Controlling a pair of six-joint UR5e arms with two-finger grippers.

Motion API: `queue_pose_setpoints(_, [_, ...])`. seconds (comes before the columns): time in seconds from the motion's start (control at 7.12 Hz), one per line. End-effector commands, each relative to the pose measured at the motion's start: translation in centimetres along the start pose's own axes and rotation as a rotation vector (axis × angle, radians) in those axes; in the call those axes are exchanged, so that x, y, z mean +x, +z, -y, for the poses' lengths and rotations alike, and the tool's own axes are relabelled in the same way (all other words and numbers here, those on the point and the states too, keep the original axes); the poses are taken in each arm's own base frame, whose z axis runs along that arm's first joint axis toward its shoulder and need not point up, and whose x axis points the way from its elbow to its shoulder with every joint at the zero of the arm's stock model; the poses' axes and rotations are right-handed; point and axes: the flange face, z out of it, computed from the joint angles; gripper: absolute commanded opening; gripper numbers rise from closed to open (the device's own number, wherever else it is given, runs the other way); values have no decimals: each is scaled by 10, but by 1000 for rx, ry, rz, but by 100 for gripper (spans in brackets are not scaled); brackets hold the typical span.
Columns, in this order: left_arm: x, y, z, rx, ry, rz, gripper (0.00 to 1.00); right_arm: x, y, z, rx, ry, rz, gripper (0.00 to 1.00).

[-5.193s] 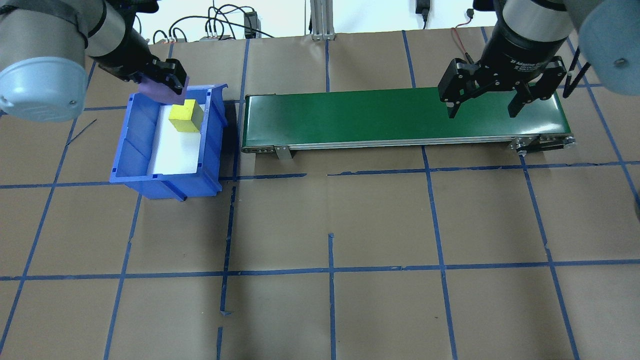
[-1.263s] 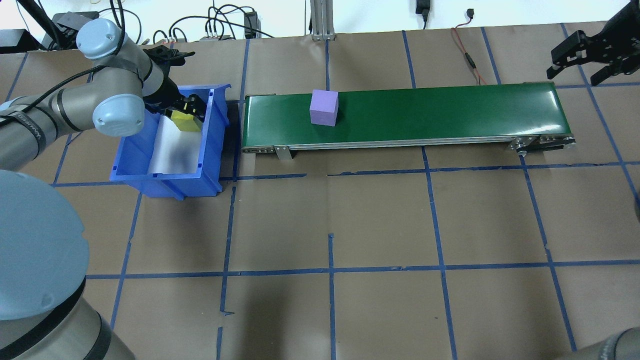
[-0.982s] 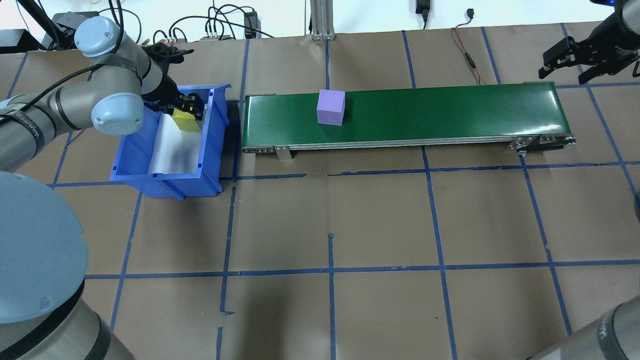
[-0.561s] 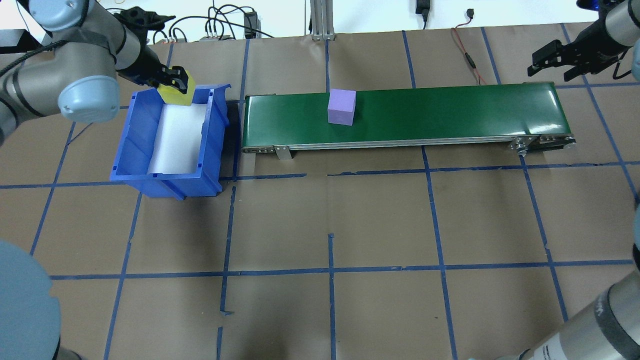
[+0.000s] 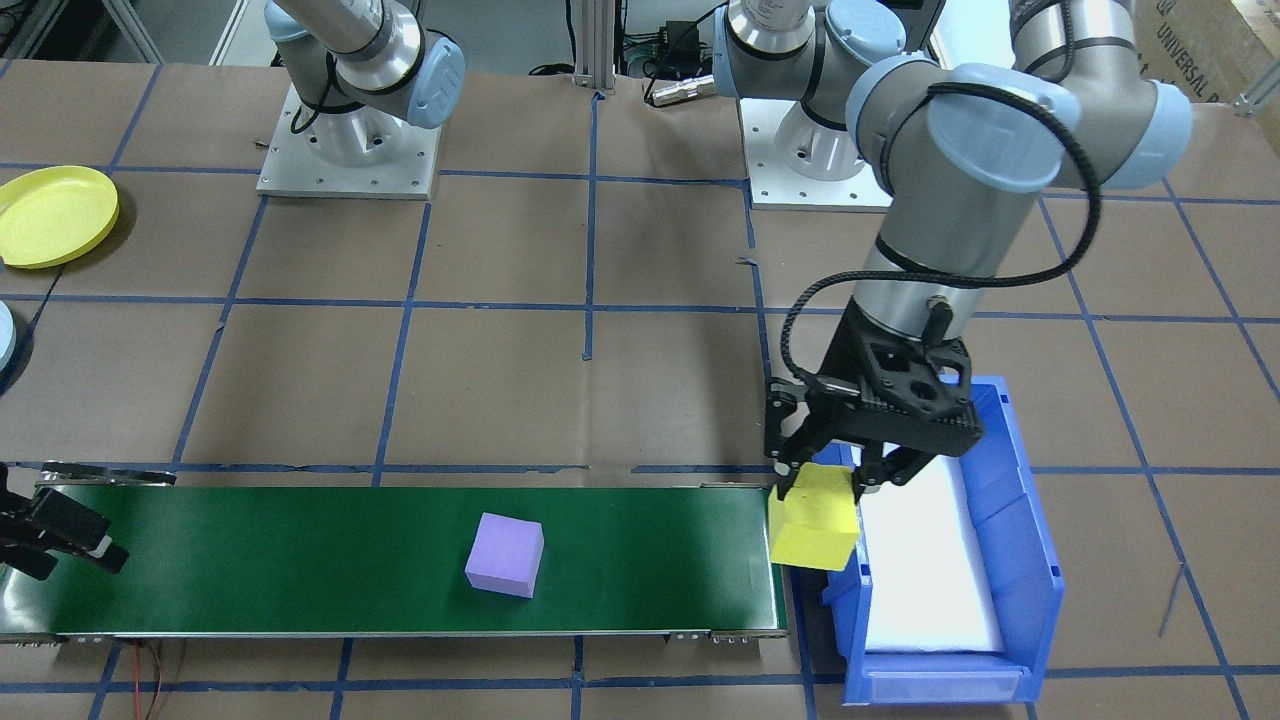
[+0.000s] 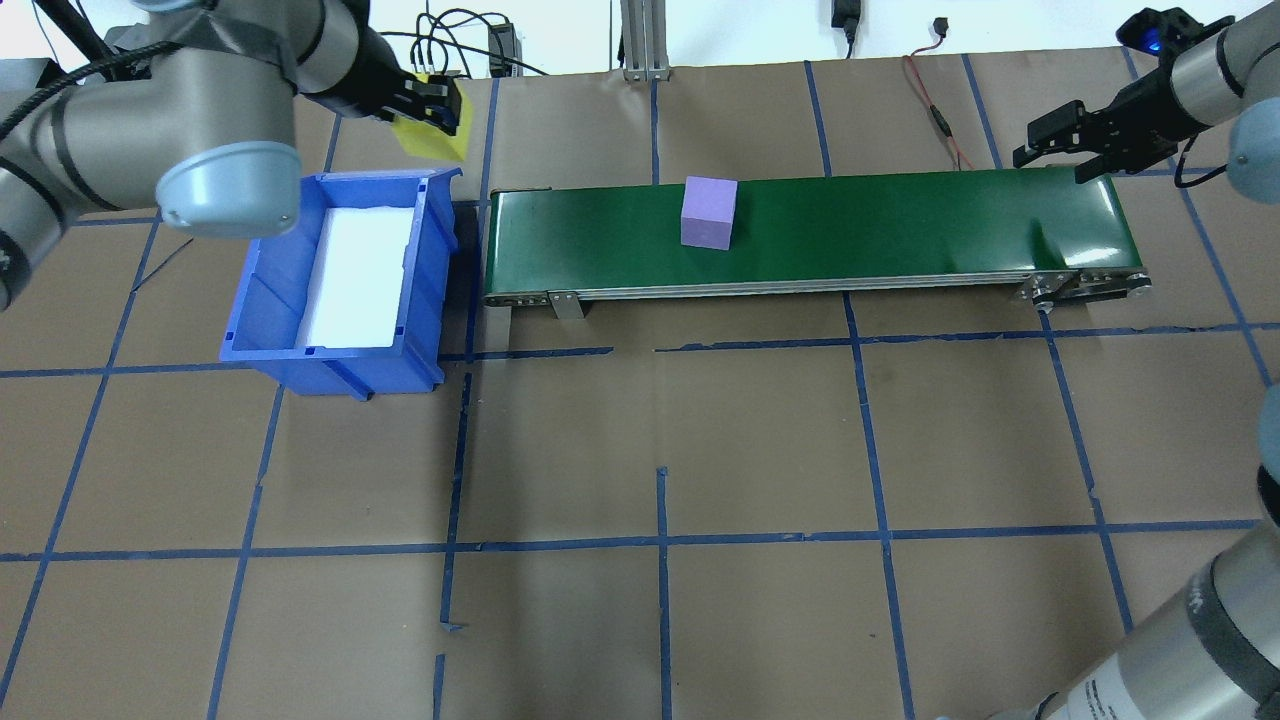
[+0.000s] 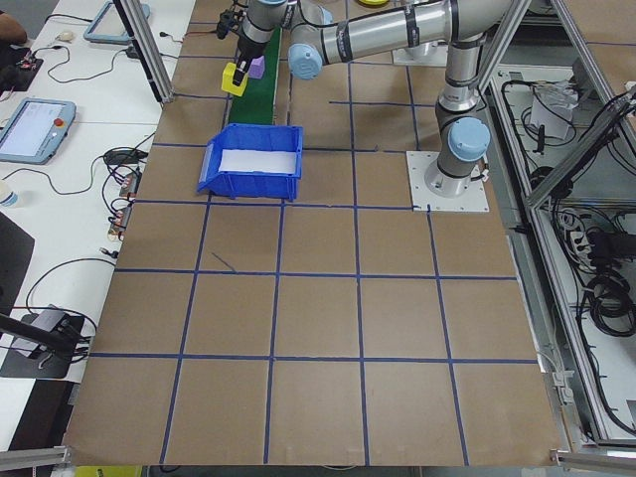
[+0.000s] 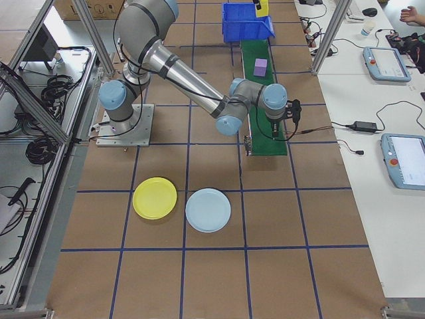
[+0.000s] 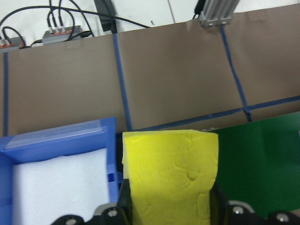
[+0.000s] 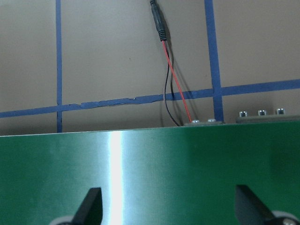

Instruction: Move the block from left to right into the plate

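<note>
My left gripper [image 5: 822, 487] is shut on a yellow block [image 5: 814, 522] and holds it in the air between the blue bin [image 5: 1022, 520] and the left end of the green conveyor belt [image 5: 250, 560]. The left wrist view shows the yellow block [image 9: 171, 173] filling the space between the fingers. A purple block [image 6: 708, 211] sits on the belt [image 6: 900, 220], left of its middle. My right gripper [image 6: 1065, 152] hangs open and empty over the belt's right end. A yellow plate [image 8: 155, 198] and a light blue plate [image 8: 208, 209] lie on the table beyond that end.
The blue bin [image 6: 265, 290] holds only a white liner. A red and black cable [image 10: 169, 70] runs to the belt's far right end. Cables and an aluminium post [image 6: 640, 40] line the table's far edge. Both arm bases [image 5: 345, 150] stand on the robot's side.
My left gripper lifted the yellow block out of the bin and carried it toward the belt's left end. The purple block travelled right along the belt. My right gripper swung in toward the belt's right end.
</note>
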Motion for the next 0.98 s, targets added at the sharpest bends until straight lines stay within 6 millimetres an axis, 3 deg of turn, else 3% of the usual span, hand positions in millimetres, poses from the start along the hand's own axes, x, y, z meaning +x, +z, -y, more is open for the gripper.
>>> queue_pose_setpoints(0.0, [23, 63, -2, -1, -1, -91, 42, -5, 10, -7, -1, 17, 72, 100])
queue_pose_setpoints(0.14, [26, 91, -5, -24, -8, -154, 44, -6, 14, -12, -9, 25, 86, 100])
queue_pose_setpoints(0.42, [53, 97, -12, -43, 21, -155, 48, -8, 10, -10, 7, 20, 89, 100])
queue_pose_setpoints(0.56, [53, 100, -15, -51, 17, -143, 48, -10, 12, -10, 14, 21, 117, 100])
queue_pose_setpoints(0.7, [53, 104, -17, -59, 19, -143, 66, -11, 13, -12, 13, 24, 129, 100])
queue_pose_setpoints(0.84, [53, 105, -17, -63, 18, -139, 100, -11, 14, -12, 12, 25, 131, 100])
